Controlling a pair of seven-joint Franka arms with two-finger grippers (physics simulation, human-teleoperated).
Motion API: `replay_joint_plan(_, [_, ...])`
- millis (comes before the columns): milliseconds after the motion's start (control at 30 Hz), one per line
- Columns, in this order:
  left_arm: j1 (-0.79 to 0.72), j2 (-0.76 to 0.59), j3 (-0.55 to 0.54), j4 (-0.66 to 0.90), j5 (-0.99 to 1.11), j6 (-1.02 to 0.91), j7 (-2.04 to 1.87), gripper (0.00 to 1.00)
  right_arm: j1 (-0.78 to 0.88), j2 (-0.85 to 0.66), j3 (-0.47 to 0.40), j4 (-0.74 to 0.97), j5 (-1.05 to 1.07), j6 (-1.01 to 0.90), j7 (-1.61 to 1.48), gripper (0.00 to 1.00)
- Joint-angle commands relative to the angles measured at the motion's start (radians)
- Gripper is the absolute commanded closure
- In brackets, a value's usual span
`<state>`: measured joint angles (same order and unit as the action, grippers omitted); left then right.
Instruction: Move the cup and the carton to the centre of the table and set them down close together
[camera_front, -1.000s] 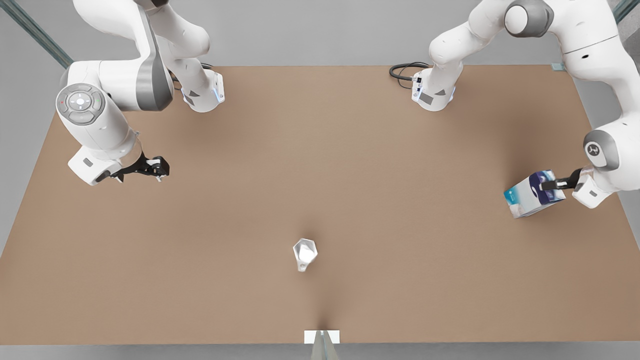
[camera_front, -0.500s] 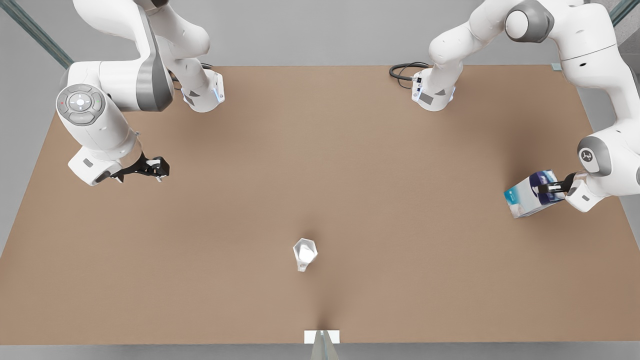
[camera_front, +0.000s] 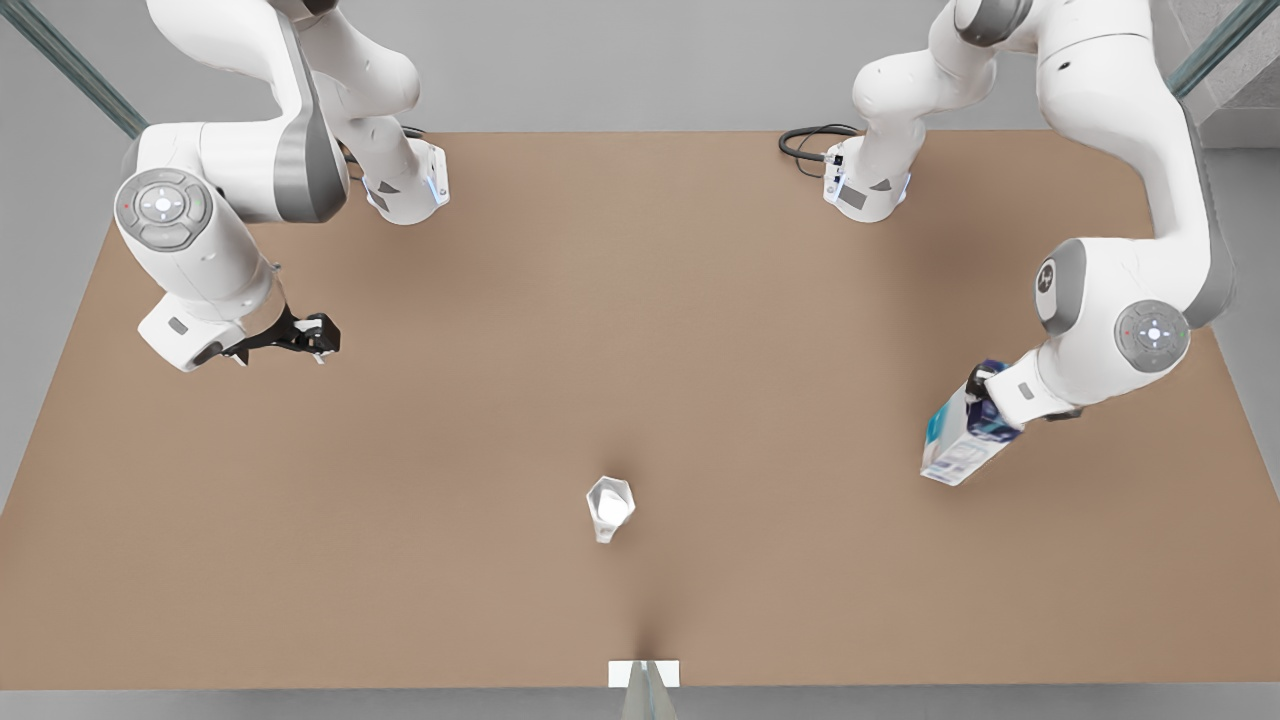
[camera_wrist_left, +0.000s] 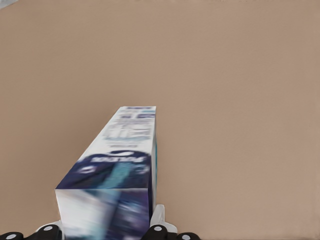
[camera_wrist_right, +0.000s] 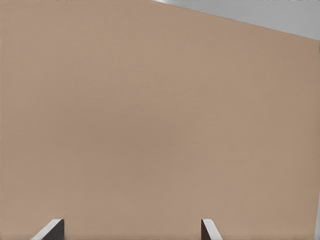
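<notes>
The cup (camera_front: 609, 505), small, pale and faceted, stands upright on the table (camera_front: 640, 300) near the front edge, with no gripper near it. At the front view's right, my left gripper (camera_front: 985, 385) is shut on the carton (camera_front: 955, 440), which hangs tilted above the table with its teal end pointing away from the wrist. In the left wrist view the carton (camera_wrist_left: 120, 165) runs out from between the fingers (camera_wrist_left: 159, 220). At the front view's left, my right gripper (camera_front: 318, 335) waits open over bare table, its fingertips (camera_wrist_right: 55, 227) far apart.
Both arm bases (camera_front: 405, 190) (camera_front: 865, 190) stand at the table's far edge, with a black cable (camera_front: 810, 145) beside the one on the front view's right. A white marker (camera_front: 644, 673) sits at the middle of the near edge.
The left arm has swung round, carrying the carton toward the front view's left and the near edge and turning it more end-down. The right arm and the cup have not moved.
</notes>
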<state>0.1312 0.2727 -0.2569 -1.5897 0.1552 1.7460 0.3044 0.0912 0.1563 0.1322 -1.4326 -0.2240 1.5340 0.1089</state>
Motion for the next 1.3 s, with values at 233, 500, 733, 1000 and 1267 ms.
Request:
replay_joint_plan(233, [-0.315,0.075,-0.001,0.109,0.098,0.046,0.456,0.49,-0.001,-0.001,0.001,0.001,0.0,-0.002,0.0,0.0])
replay_joint_plan(500, [-0.688,0.263,0.047,0.389,0.006,-0.218,0.358,0.48,-0.002,0.0,0.001,0.001,0.0,0.0,0.0,0.0])
replay_joint_plan(733, [-0.792,0.413,0.05,0.501,0.043,-0.217,0.314,0.48,-0.004,-0.001,0.001,0.0,0.0,-0.002,0.0,0.0])
replay_joint_plan(1000, [-0.904,0.487,0.146,0.534,0.044,-0.131,0.291,0.47,-0.002,0.0,0.001,0.0,0.0,0.0,0.0,0.0])
replay_joint_plan(1267, [-0.964,0.533,0.192,0.537,0.052,-0.091,0.236,0.0,-0.002,0.002,0.001,0.0,0.0,0.0,0.0,0.0])
